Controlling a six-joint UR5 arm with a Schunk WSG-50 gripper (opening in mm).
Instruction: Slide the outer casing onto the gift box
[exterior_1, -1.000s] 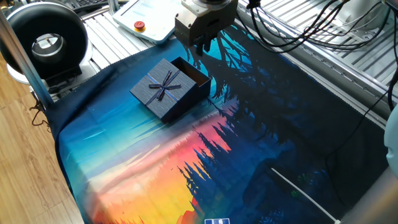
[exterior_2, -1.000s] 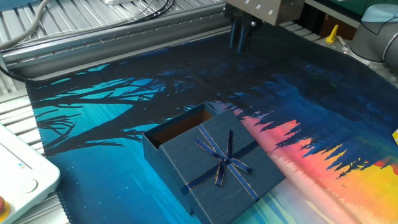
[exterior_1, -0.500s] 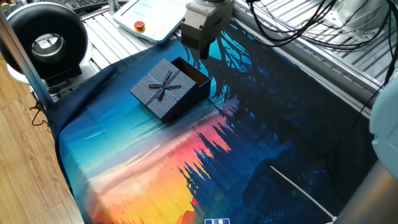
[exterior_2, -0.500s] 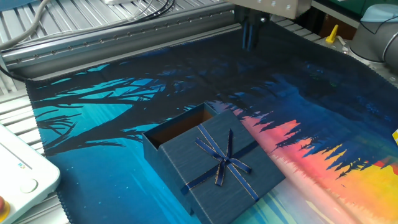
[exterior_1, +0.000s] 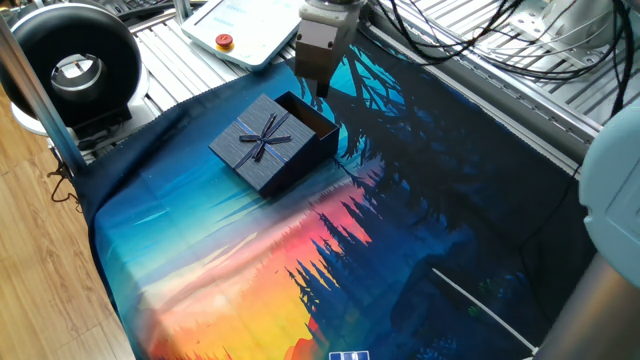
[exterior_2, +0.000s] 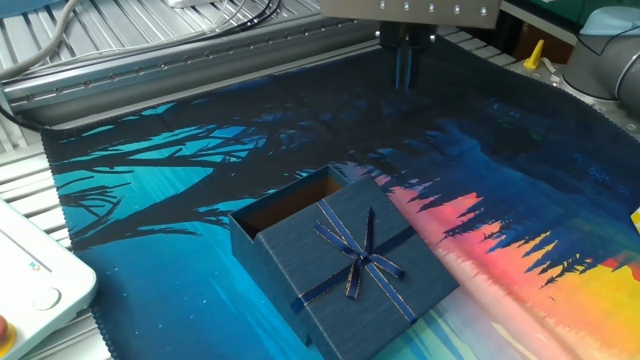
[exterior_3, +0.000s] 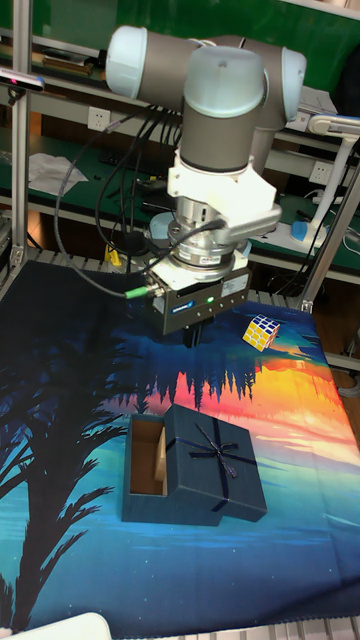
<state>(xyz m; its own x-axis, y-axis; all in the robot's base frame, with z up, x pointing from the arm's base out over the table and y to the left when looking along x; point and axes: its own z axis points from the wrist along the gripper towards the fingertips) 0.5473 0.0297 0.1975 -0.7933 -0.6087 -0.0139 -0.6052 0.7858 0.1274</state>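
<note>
Hovering above the cloth (exterior_2: 150, 200) behind the boxes, the claw (exterior_2: 404, 70) holds nothing, fingers nearly together; the lid (exterior_2: 365, 270) with the bow (exterior_2: 358, 262) sits only partway over the box (exterior_2: 290, 205), whose open end pokes out toward the claw. Likely it will push the lid over the box's exposed end.

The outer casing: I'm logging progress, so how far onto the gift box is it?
Done: the outer casing covers most of the gift box. In hand: nothing; the gripper hovers apart, fingers together. Left: closing the exposed strip.
</note>
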